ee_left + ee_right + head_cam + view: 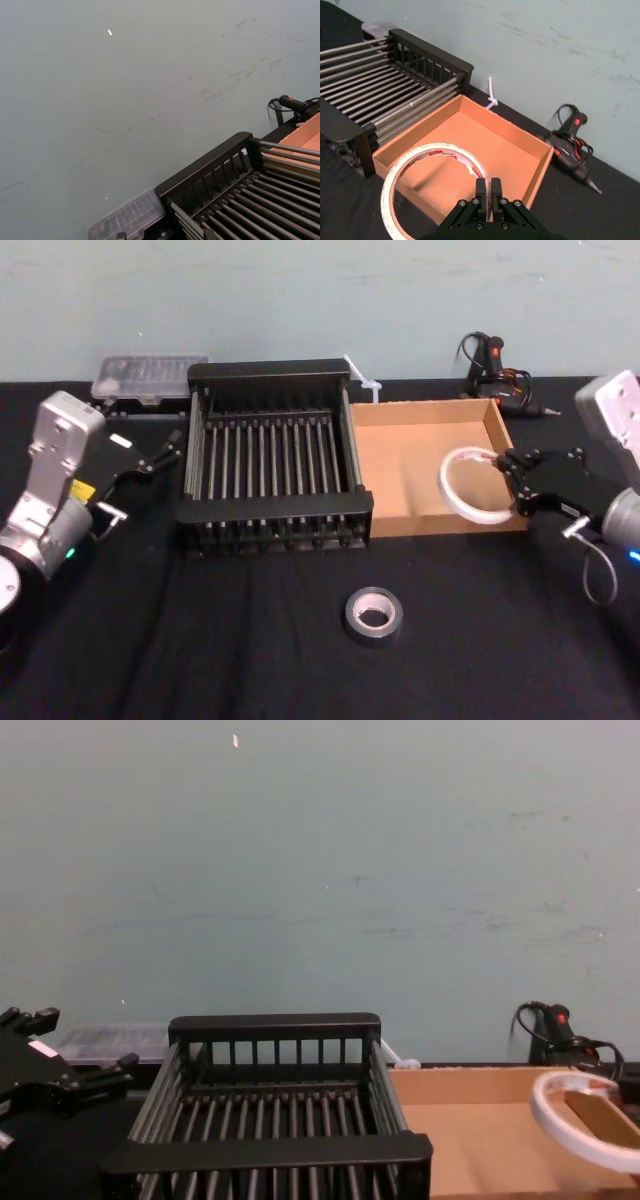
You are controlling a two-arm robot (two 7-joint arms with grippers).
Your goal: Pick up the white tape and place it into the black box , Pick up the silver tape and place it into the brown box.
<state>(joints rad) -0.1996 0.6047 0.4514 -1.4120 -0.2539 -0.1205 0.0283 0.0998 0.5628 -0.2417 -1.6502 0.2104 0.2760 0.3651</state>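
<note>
The white tape (447,490) hangs as an upright ring over the right part of the brown box (400,475), with my right gripper (510,485) shut on its rim. In the right wrist view the fingers (481,192) pinch the ring's (432,148) edge above the cardboard floor (485,140). In the chest view the ring (542,1112) shows at the far right. The silver tape (373,612) lies flat on the black cloth in front of both boxes. The black box (270,370) stands left of the brown one. My left gripper (150,455) is parked open, left of the black box.
A clear plastic case (150,375) sits left of the black box at the back left. A glue gun with cable (500,370) lies behind the brown box, and a small white piece (362,380) rests between the boxes at the back. The wall stands close behind.
</note>
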